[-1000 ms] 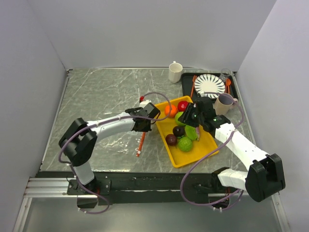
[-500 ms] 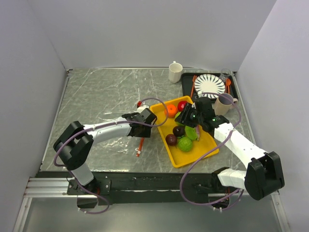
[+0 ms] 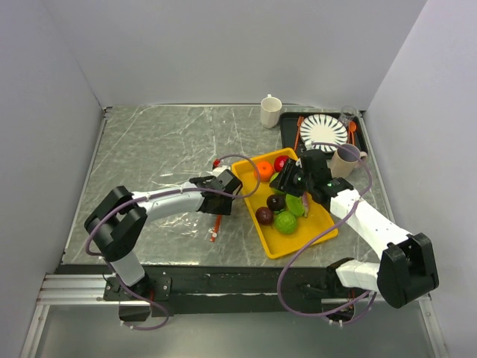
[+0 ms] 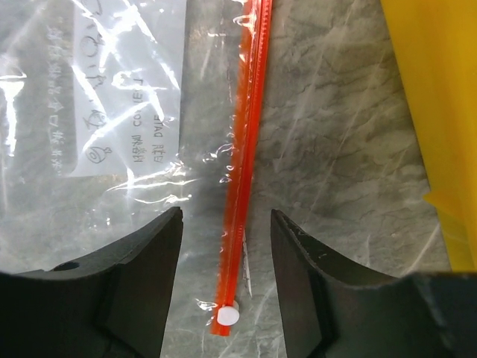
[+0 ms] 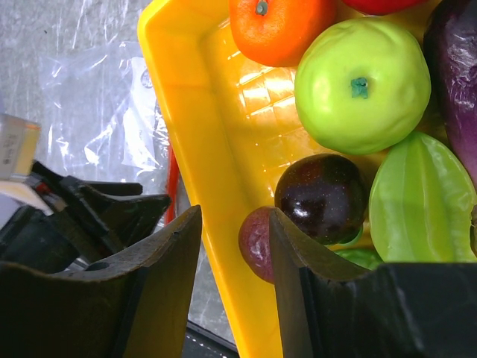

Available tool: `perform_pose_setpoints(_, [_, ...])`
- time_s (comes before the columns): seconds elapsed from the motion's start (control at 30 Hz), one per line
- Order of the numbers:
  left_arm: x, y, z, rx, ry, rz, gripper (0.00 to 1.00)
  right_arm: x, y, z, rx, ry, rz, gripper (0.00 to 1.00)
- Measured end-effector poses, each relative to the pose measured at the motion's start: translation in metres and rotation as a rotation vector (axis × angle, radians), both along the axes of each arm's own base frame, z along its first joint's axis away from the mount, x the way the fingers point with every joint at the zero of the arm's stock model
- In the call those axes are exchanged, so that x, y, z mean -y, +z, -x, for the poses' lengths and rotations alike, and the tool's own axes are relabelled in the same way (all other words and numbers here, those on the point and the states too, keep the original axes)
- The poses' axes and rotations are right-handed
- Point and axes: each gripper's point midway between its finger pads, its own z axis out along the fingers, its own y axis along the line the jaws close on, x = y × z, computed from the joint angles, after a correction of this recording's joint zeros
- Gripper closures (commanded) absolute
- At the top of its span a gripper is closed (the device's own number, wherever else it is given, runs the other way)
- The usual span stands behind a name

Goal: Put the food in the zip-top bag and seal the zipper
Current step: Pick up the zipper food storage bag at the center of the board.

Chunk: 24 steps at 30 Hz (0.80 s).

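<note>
The zip-top bag [image 3: 190, 218] lies flat on the desk [image 3: 149, 156], at 9 o'clock of the yellow tray [image 3: 302, 246], and it holds none of the fruit. Its zipper [image 4: 242, 186] runs along the edge nearest the tray, roughly from 12 to 6 o'clock in the left wrist view.

The left tool [image 4: 226, 224] hangs over the near end of that strip. Its jaws are parted with a gap on either side of the zipper, and they grip nothing.

All the food sits in the tray, at about 4 o'clock from the desk's middle. The orange fruit [image 5: 279, 26] and the red one [image 3: 281, 163] are at the tray's 12 o'clock end. A round green fruit [image 5: 361, 86] is just beside the orange. Two dark purple fruits [image 5: 322, 198] touch each other nearer the middle, and a ribbed green one [image 5: 421, 201] sits at their 3 o'clock in the right wrist view.

The right tool [image 5: 232, 231] hovers above the inside of the tray by the purple pair. Its jaws are parted and hold nothing.
</note>
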Motion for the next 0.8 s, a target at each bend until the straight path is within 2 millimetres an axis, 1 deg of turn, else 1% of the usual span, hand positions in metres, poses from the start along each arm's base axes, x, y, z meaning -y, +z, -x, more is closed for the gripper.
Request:
perform_pose_setpoints(0.23, [0.000, -0.020, 0.004, -0.044, -0.007, -0.030, 0.47, 0.000, 0.000, 0.000, 0.000, 0.000, 0.000, 0.51])
perform_pose_setpoints(0.33, [0.000, -0.022, 0.003, -0.045, -0.007, -0.032, 0.49, 0.000, 0.000, 0.000, 0.000, 0.000, 0.000, 0.51])
perform_pose_setpoints(0.43, [0.002, -0.023, 0.002, -0.042, -0.007, -0.028, 0.58, 0.000, -0.001, 0.000, -0.001, 0.001, 0.002, 0.51])
perform_pose_setpoints(0.47, [0.003, -0.023, 0.002, -0.040, -0.007, -0.025, 0.63, 0.000, -0.001, 0.001, -0.002, 0.001, 0.003, 0.51])
perform_pose_setpoints(0.53, [0.005, -0.023, 0.001, -0.035, -0.009, -0.019, 0.66, 0.001, -0.004, 0.002, -0.007, 0.001, 0.006, 0.51])
perform_pose_setpoints(0.57, [0.006, -0.024, 0.000, -0.034, -0.009, -0.018, 0.70, 0.001, -0.005, 0.003, -0.010, 0.001, 0.007, 0.51])
perform_pose_setpoints(0.6, [0.006, -0.023, 0.000, -0.032, -0.009, -0.017, 0.70, 0.001, -0.006, 0.003, -0.013, 0.001, 0.008, 0.51])
perform_pose_setpoints(0.63, [0.006, -0.024, 0.000, -0.032, -0.008, -0.017, 0.72, 0.001, -0.006, 0.003, -0.013, 0.001, 0.008, 0.51])
perform_pose_setpoints(0.67, [0.006, -0.024, 0.000, -0.032, -0.008, -0.017, 0.78, 0.001, -0.006, 0.003, -0.012, 0.002, 0.008, 0.51])
perform_pose_setpoints(0.8, [0.006, -0.023, -0.001, -0.030, -0.008, -0.018, 0.80, 0.001, -0.007, 0.003, -0.014, 0.002, 0.008, 0.51])
